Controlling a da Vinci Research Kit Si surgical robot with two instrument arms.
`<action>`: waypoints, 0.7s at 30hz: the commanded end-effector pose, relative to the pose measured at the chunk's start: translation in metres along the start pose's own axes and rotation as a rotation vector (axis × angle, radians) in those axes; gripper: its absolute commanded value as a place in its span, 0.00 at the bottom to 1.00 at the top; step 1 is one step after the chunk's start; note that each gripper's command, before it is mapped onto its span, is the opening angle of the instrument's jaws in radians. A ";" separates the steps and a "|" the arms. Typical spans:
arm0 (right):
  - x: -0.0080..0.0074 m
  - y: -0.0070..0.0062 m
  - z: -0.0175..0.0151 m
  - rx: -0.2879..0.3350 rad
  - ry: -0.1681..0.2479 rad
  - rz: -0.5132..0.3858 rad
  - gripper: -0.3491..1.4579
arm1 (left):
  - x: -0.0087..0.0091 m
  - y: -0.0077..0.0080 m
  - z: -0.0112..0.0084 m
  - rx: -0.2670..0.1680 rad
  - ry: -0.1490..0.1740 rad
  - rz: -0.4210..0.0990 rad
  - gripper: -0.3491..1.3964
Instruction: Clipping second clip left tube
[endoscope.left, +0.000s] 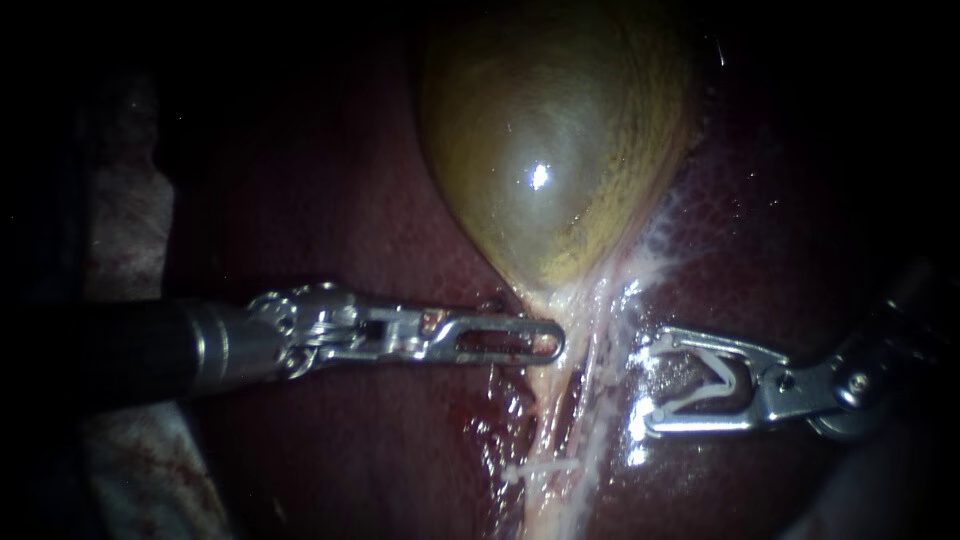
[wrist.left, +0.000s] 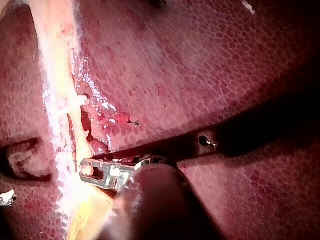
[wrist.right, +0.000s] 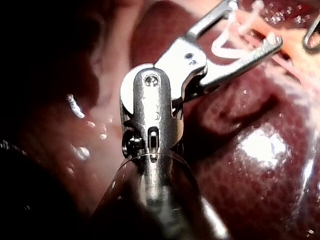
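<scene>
The olive gallbladder (endoscope.left: 545, 150) narrows to a pale neck, and pale tubes run down from it over the liver (endoscope.left: 330, 200). A white clip (endoscope.left: 540, 467) sits across the left tube (endoscope.left: 543, 425); it shows again as the clip (wrist.left: 72, 105) in the left wrist view. My left instrument (endoscope.left: 545, 340) is shut on the gallbladder's neck, as the left instrument (wrist.left: 90, 170) also shows. My right instrument (endoscope.left: 650, 383) stands to the right of the tubes, apart from them, its jaws spread wide around a white clip (endoscope.left: 715, 380). That loaded clip (wrist.right: 225, 47) lies in the right instrument (wrist.right: 255, 25).
Pale fatty tissue (endoscope.left: 660, 235) fans out right of the gallbladder's neck. A small raw, bloody patch (endoscope.left: 495, 420) lies left of the tubes. Pale cloth or tissue (endoscope.left: 125, 220) shows dimly at the far left.
</scene>
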 end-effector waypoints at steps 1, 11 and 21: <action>0.0000 0.0000 0.0000 0.000 0.000 0.000 0.53 | 0.0000 0.0000 0.0000 0.000 0.000 0.000 0.00; 0.0001 -0.0002 0.0004 -0.002 0.000 -0.005 0.53 | -0.0001 0.0006 -0.0002 0.007 -0.003 -0.002 0.00; 0.0005 -0.0012 0.0016 -0.014 0.003 0.042 0.53 | 0.0006 0.0036 -0.0012 0.001 -0.017 -0.012 0.00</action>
